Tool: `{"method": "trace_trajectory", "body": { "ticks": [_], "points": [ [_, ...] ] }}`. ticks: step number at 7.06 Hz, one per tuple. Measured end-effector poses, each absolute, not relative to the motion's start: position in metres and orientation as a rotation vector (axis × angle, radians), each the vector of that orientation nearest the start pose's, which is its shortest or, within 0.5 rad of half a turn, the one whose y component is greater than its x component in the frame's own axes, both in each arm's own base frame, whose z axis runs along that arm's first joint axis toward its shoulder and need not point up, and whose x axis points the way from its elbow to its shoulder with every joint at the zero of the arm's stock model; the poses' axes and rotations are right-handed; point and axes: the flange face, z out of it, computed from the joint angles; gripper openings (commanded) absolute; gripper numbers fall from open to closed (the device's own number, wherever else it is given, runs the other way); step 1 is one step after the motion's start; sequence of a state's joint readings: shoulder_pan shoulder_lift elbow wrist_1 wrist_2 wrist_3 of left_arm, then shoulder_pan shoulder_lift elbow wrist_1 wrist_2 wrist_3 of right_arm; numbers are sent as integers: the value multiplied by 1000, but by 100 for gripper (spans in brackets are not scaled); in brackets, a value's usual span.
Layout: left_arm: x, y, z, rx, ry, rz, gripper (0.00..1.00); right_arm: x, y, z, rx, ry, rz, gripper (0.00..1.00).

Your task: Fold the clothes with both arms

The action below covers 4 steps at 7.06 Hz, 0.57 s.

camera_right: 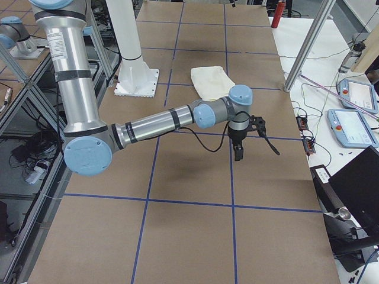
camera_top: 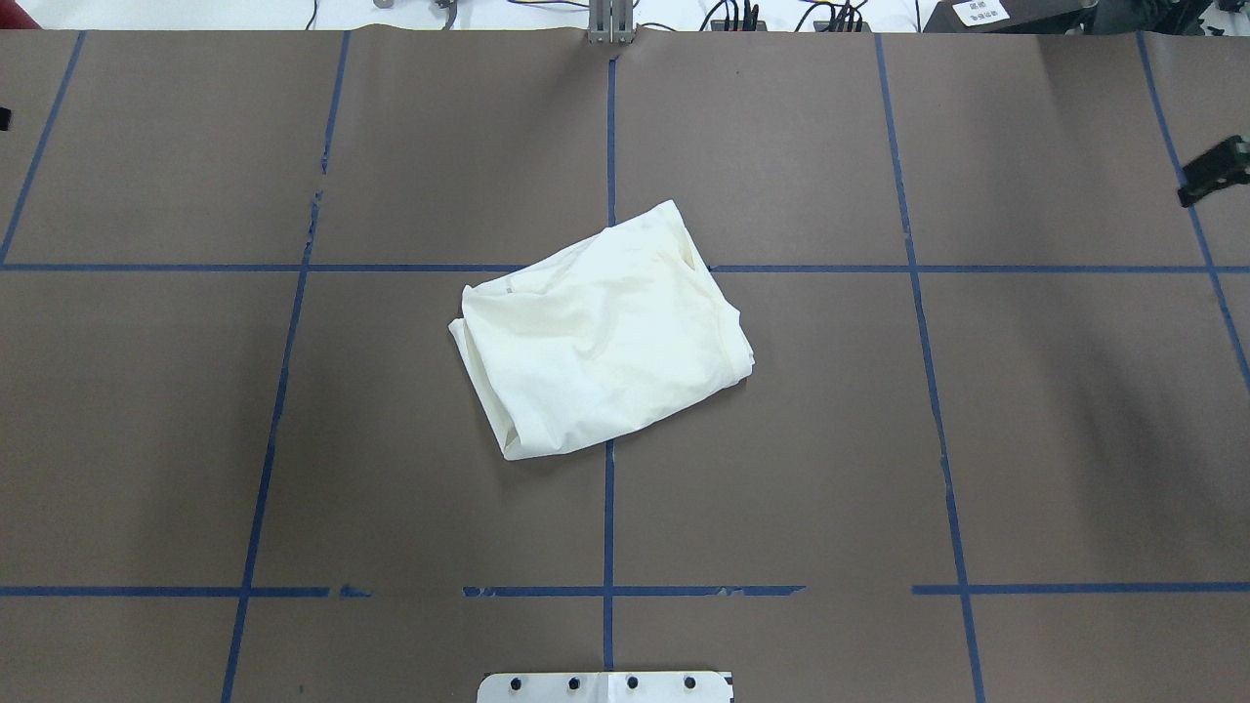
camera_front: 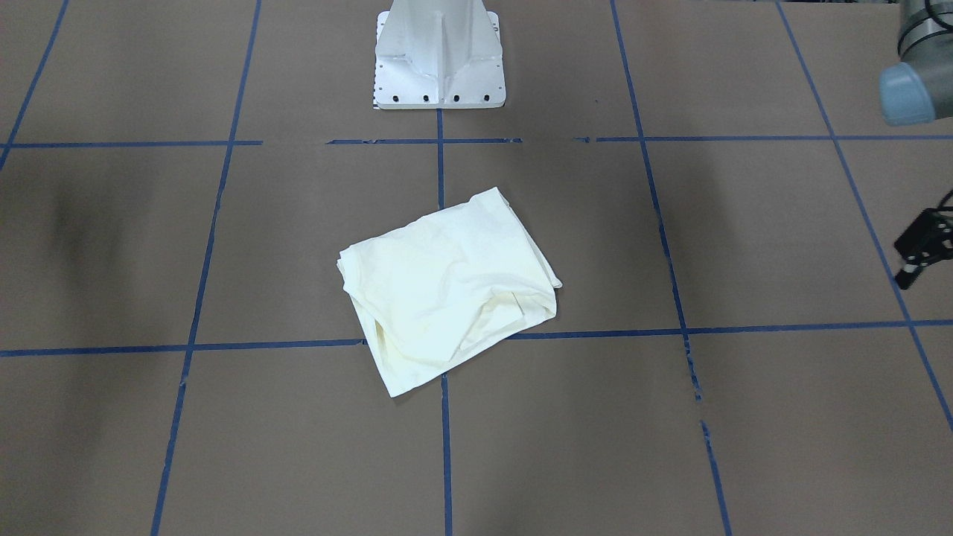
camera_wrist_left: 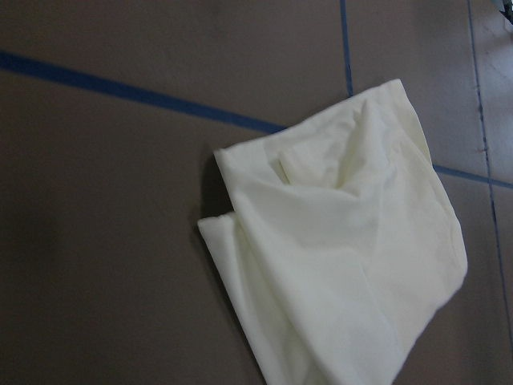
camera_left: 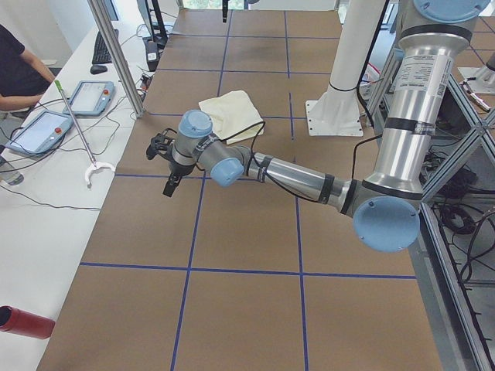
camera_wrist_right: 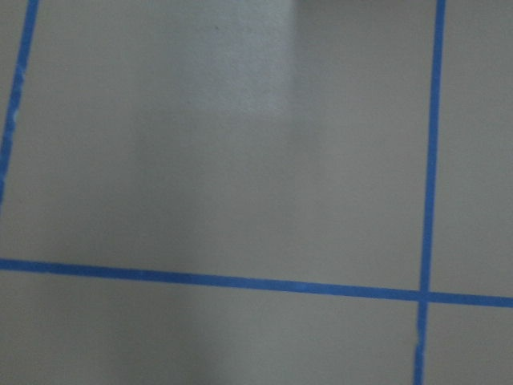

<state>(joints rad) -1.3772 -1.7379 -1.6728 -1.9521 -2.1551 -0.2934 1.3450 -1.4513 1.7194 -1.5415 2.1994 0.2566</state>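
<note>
Brown paper-faced table (camera_top: 195, 439), blue tape grid. Left black two-finger gripper (camera_front: 914, 257): well off to the left side, fingers apparently spread, empty. Cream-white long-sleeved T-shirt (camera_top: 601, 332): table centre, folded askew, plain side up, layers loose. Right black two-finger gripper (camera_right: 254, 145): far right, likewise spread, empty. Risk: pinching only the top layer would likely drag the folds open.

White pedestal (camera_front: 439, 56), blue-taped table (camera_front: 744, 223)

Even, diffuse overhead light washed the table (camera_top: 781, 488); soft, smeared shadows (camera_top: 1104, 420) lay on it toward both sides. The shirt (camera_front: 447, 290) showed soft creamy white, folds gently shaded. Left wrist view came through dim and grainy; right wrist view was hazy, soft, out of focus
</note>
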Motion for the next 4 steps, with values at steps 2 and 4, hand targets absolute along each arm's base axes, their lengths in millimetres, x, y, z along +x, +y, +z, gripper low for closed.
{"method": "trace_trajectory", "body": {
  "ticks": [2,4],
  "points": [
    [-27,-574,506,401,584,253,100,7,-505,592,95,-708,-117,100],
    [-77,-549,535,345,589,378,100,30,-471,626,64,-731,-116,100]
  ]
}}
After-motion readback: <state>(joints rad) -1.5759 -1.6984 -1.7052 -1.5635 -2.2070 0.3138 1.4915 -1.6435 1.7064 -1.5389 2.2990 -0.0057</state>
